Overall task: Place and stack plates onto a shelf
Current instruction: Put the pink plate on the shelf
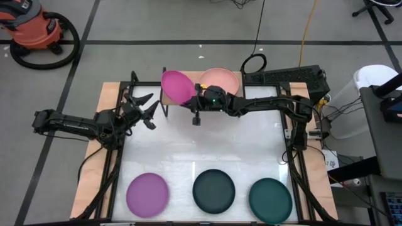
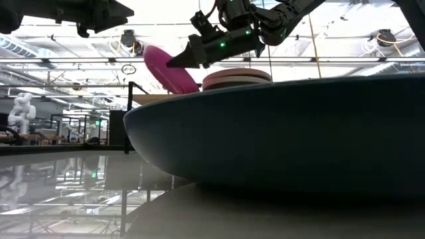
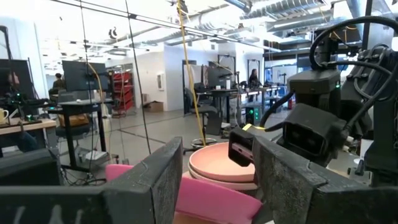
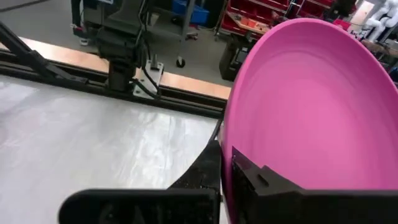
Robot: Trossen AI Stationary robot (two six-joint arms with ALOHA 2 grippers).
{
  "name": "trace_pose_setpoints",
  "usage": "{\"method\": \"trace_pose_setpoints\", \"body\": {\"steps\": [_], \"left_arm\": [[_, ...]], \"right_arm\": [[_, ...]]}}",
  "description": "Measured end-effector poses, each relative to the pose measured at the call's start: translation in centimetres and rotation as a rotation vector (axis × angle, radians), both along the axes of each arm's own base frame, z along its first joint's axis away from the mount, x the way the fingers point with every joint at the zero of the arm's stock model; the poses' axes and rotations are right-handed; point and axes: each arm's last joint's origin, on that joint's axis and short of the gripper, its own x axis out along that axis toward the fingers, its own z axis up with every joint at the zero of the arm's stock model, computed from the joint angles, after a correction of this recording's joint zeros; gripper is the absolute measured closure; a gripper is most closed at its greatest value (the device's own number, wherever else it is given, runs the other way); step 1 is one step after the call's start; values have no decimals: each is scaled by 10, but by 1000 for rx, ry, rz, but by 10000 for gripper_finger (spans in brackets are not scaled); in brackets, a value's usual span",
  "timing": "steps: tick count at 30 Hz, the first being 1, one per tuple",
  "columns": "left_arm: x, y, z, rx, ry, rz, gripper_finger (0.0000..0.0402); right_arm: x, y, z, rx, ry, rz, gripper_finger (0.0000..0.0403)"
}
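The shelf stood at the far edge of the table, and it already carried a short pile at its right end: a salmon pink plate lay on top, with a paler one just showing beneath it in the left wrist view. How many plates made up that pile could not be told.

The right gripper was clamped on the rim of the magenta plate, holding it tilted over the shelf's left end, beside the pile; whether its lower edge touched the plank could not be told. This looked like the placing step for that plate, not yet finished.

The left gripper hung just left of the shelf with its fingers spread and nothing in them.

Three plates waited in a row well in front of the shelf, at the table's near edge: a purple plate, a black plate and a dark teal plate. By this reckoning, roughly half the work remained.
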Motion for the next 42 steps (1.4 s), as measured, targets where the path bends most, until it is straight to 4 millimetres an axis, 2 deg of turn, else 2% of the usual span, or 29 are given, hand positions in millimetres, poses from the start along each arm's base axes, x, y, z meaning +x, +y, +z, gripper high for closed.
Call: {"method": "trace_pose_setpoints", "body": {"steps": [9,17,25,42], "left_arm": [[0,0,-1,-4,8,-1,202],[0,0,-1,-10,6,-3,202],[0,0,-1,-29,-9,-9,202],[1,-1,-1,-38,-29,-73,202]], "right_arm": [[-3,-1,-8,-18,94,-69,402],[-6,0,-4,-17,108,-68,402],[-7,-3,-5,-107,120,-47,401],[-7,-8,-2,-77,85,-119,318]]}}
